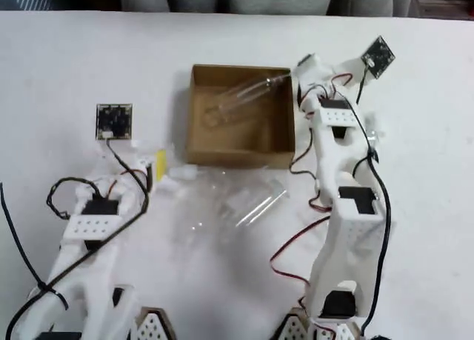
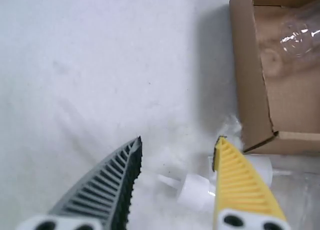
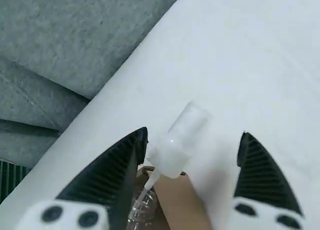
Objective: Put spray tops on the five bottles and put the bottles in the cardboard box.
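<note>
A cardboard box (image 1: 198, 151) sits mid-table and holds a clear bottle (image 1: 248, 95) lying on its side. That bottle's white spray top (image 3: 175, 140) pokes out at the box's far right corner, between the fingers of my open right gripper (image 3: 194, 136), close to the left finger (image 3: 122, 165). My left gripper (image 2: 179, 140) stands open beside the box's near left corner (image 2: 255, 140), low over a loose white spray top (image 2: 192, 189) that lies between its fingers. Several clear bottles (image 1: 248, 203) lie on the table in front of the box.
The table's far edge runs just beyond the right gripper (image 1: 302, 64), with grey upholstery (image 3: 75, 39) behind it. Red and black cables (image 1: 296, 240) trail by the right arm. White tabletop (image 2: 90, 64) stretches left of the box.
</note>
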